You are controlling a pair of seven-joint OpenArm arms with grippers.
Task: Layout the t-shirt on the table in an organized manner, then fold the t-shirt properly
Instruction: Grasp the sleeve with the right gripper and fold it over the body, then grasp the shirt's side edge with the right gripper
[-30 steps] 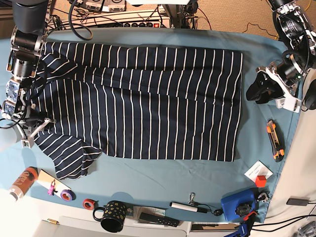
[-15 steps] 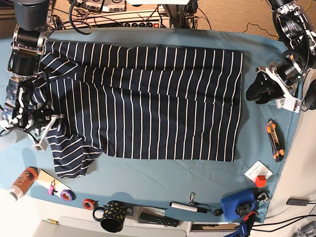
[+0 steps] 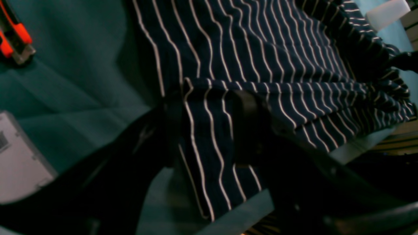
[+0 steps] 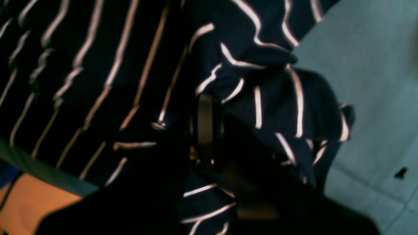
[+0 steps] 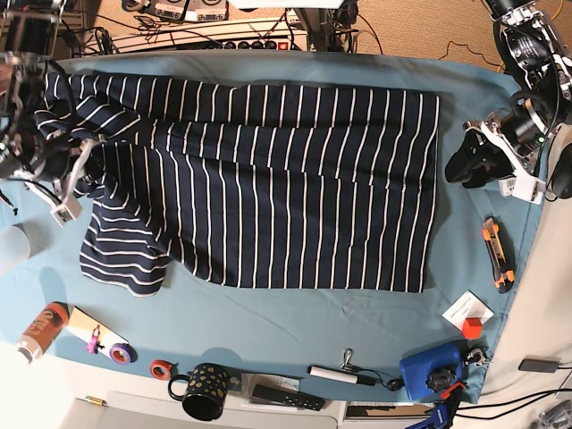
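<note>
at the far left of the overhead view the right gripper (image 5: 79, 170) is clamped on the t-shirt (image 5: 268, 183), its fingers (image 4: 205, 127) pinched shut on a bunched fold of navy cloth near the sleeve and shoulder, with the sleeve hanging in a rumpled flap below it toward the near edge. from there the shirt spreads across the middle of the bench (image 5: 295, 331), lying mostly flat on the teal cloth with its white stripes running from the far side to the near side, a shallow crease crossing the body partway down and its straight hem at the right. along the near edge, left to right, stand an orange bottle (image 5: 40, 331), a roll of purple tape (image 5: 121, 352), a small red ring of tape (image 5: 161, 367), a black mug with gold dots (image 5: 207, 390), a white marker (image 5: 340, 374) and a blue case (image 5: 431, 369). just right of the hem the left gripper (image 5: 472, 163) hangs over bare teal cloth, close to the shirt's far right corner but apart from it; in its own camera the two dark fingers (image 3: 246, 127) stand spread with striped cloth seen between them, holding nothing. nearer than that gripper, an orange and black utility knife (image 5: 498, 255) lies on the cloth, and a small white card with a red block (image 5: 469, 315) sits beyond it toward the near right corner.
</note>
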